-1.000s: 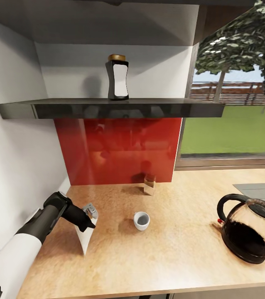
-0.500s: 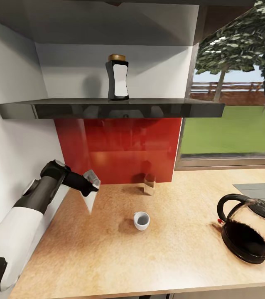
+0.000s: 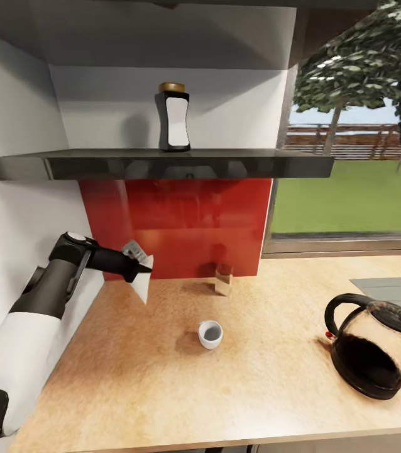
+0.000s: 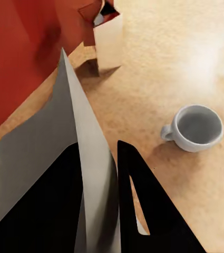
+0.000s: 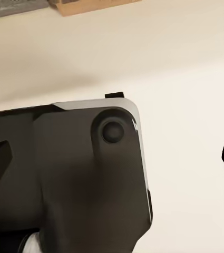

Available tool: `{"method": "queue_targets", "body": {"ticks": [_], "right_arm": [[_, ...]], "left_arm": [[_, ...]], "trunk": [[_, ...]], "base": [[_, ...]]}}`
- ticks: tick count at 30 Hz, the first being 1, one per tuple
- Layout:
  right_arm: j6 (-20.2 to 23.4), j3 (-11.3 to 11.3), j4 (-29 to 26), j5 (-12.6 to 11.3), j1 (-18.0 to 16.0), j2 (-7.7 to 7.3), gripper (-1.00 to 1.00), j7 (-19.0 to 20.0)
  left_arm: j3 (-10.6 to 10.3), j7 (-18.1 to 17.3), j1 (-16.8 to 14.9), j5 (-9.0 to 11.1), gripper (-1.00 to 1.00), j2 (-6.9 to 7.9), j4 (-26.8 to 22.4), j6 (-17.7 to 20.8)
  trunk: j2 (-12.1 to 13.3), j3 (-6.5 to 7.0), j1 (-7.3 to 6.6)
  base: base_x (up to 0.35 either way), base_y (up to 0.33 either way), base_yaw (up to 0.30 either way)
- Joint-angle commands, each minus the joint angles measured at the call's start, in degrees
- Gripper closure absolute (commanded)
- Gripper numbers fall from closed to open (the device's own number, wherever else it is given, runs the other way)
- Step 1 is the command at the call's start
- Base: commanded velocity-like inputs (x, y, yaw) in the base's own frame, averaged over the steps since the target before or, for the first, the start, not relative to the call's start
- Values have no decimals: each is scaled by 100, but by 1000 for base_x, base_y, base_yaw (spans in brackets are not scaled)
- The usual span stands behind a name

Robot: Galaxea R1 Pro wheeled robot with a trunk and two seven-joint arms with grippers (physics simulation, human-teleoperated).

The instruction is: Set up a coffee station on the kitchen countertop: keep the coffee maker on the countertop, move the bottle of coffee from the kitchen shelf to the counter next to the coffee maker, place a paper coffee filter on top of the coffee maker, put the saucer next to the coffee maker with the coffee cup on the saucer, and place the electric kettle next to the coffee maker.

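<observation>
Lifting away from the counter, the left claw has carried the paper coffee filter up over the last second, from low near the counter's left edge to the middle left of the frame, level with the foot of the red backsplash. Its jaws are pinched shut on the filter's upper edge, and in the left wrist view the white sheet runs out between the dark fingers. The coffee cup stands alone at mid-counter, a small brown box behind it. At lower right sits the glass electric kettle. The bottle of coffee is on the shelf, upper centre, not yet moved. Judging by this, the filter step is mid-carry. Whether the right claw is open or closed I cannot tell.
</observation>
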Motion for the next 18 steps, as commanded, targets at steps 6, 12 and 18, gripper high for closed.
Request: {"method": "queue_targets", "body": {"ticks": [6,12,18], "right_arm": [[-9,-21,-9,-13,1,-4,-100,6],[-9,-21,-9,-13,1,-4,-100,6],[-9,-21,-9,-13,1,-4,-100,6]], "left_arm": [[16,-38,8,-30,100,-3,-7,66],[21,-38,8,-24,100,-7,-7,69],[11,-24,-12,-32,100,-13,-7,73]], "trunk": [[-12,-3,4],[-12,19,4],[-12,41,4]], "base": [[-154,-244,-93],[-210,-220,-217],[-230,-203,-236]]}}
